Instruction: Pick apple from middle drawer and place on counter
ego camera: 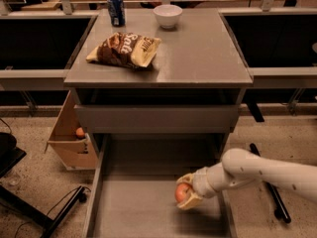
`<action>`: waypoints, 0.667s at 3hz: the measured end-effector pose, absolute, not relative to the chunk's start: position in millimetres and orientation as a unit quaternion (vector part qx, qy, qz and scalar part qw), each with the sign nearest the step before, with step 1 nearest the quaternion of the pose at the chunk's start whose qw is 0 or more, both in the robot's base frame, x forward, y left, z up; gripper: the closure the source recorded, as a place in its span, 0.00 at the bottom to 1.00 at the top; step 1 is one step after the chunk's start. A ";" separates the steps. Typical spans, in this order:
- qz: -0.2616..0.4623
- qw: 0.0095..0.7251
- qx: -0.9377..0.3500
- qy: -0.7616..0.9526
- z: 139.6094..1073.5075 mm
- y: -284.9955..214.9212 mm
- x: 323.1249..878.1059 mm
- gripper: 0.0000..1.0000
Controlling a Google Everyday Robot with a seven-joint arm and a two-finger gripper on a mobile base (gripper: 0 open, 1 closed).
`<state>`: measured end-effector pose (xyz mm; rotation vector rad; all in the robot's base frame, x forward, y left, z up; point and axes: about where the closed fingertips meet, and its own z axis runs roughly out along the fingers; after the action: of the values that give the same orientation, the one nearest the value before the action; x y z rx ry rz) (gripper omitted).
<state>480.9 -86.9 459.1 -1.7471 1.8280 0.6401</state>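
Note:
The red-orange apple [182, 192] sits between the fingers of my gripper [185, 194], low over the right part of the open middle drawer [133, 202], a wide grey tray pulled out toward the camera. My white arm [257, 171] reaches in from the right. The gripper is shut on the apple. The grey counter [198, 53] is the cabinet top above and behind the drawer.
On the counter lie a brown chip bag [124, 48], a blue can [116, 9] and a white bowl [167, 15]. A cardboard box [72, 138] with a small orange fruit [79, 132] stands left of the cabinet. A closed drawer front [156, 118] sits above the open drawer.

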 end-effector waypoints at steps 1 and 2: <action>0.209 0.275 -0.644 0.683 571.7 -124.3 509.6 1.00; 0.166 0.304 -0.632 0.693 706.7 -158.8 548.9 1.00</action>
<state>548.9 -158.8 706.7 -1.6742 1.8357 0.4402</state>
